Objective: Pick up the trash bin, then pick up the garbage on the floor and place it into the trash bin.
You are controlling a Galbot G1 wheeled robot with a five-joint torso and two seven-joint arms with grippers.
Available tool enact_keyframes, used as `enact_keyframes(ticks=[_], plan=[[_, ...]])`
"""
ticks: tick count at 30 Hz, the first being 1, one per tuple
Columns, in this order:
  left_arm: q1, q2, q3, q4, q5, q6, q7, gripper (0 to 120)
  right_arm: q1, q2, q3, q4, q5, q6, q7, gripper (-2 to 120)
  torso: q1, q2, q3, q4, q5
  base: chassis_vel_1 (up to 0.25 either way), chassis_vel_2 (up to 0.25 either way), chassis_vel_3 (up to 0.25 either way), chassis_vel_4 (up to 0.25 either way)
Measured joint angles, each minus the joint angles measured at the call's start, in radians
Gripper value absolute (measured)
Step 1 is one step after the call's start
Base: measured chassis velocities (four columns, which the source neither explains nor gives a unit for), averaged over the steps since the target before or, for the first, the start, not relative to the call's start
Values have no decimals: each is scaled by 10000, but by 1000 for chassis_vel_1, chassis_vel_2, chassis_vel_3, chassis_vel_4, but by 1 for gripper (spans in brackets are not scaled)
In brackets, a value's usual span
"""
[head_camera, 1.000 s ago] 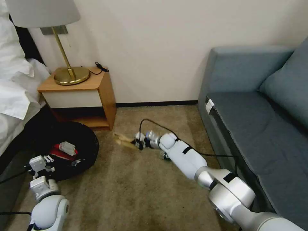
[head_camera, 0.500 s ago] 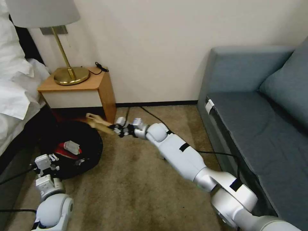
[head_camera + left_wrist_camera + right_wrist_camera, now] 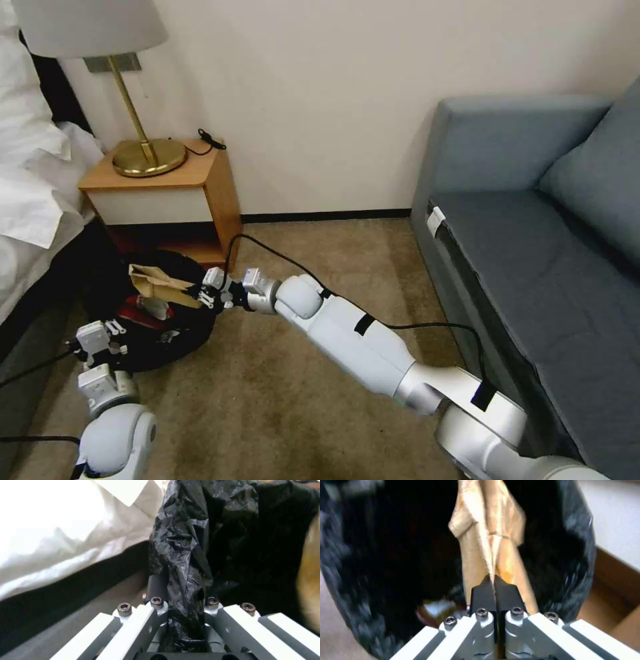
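Item list for you, operator, as things stand:

1. Trash bin (image 3: 190,330), qty 1. Round, low, black crinkly liner. Held up off the carpet floor (image 3: 280,393) by the left gripper, just in front of the nightstand (image 3: 200,180) and beside the bed.
2. Left gripper (image 3: 100,333), qty 1. At the bin's near-left rim. In your left wrist view its fingers (image 3: 156,585) are pinched on the black liner (image 3: 180,555), plastic bunched between them.
3. Right gripper (image 3: 205,295), qty 1. Arm reaches across the carpet to the bin's right rim. Right wrist view: black fingertips (image 3: 493,590) pressed together on the tan paper's lower end, no gap showing.
4. Tan crumpled paper (image 3: 157,285), qty 1. Held over the bin opening, sticking out left of the gripper, above the bin's contents. In the wrist view it (image 3: 490,535) stands up from the fingertips against the dark bin interior.
5. Items already in the bin, at least 2: red-and-white carton (image 3: 133,312), 1; a small pale piece next to it, type can't tell.
6. Room fixtures: nightstand 1; brass lamp (image 3: 143,150) on it, 1; grey-blue sofa (image 3: 533,253) on your right, 1; white bedding (image 3: 33,193) on your left; black cable (image 3: 427,327) along the right arm, 1.
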Motion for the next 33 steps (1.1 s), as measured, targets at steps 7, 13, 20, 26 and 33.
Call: enact_keyframes(ticks=[7, 13, 20, 26, 33], plan=[[-15, -91, 50, 24, 111, 27, 82, 7, -146, 7, -141, -250, -4, 279, 290, 0, 0, 1, 0, 3, 1, 0, 0, 0, 0], [-85, -117, 85, 82, 174, 26, 105, 7, -58, 6, -196, -121, 187, 280, 388, 13, 0, 0, -1, 1, 1, 0, 0, 0, 0], [-152, -125, 91, 268, 213, 24, 118, 7, -54, 4, -317, 378, 356, 250, 480, 38, 0, 0, 0, 3, 1, 0, 0, 0, 0], [-208, -124, 95, 302, 214, 16, 124, 7, -59, 3, -424, 774, 508, 206, 577, 61, 0, 0, 0, 3, 1, 0, 0, 0, 0], [-205, -33, 11, 358, 171, -56, 127, 7, 145, -1, -460, 1235, 797, -135, 705, 85, 0, 0, 0, 1, 0, 0, 0, 0, 0]])
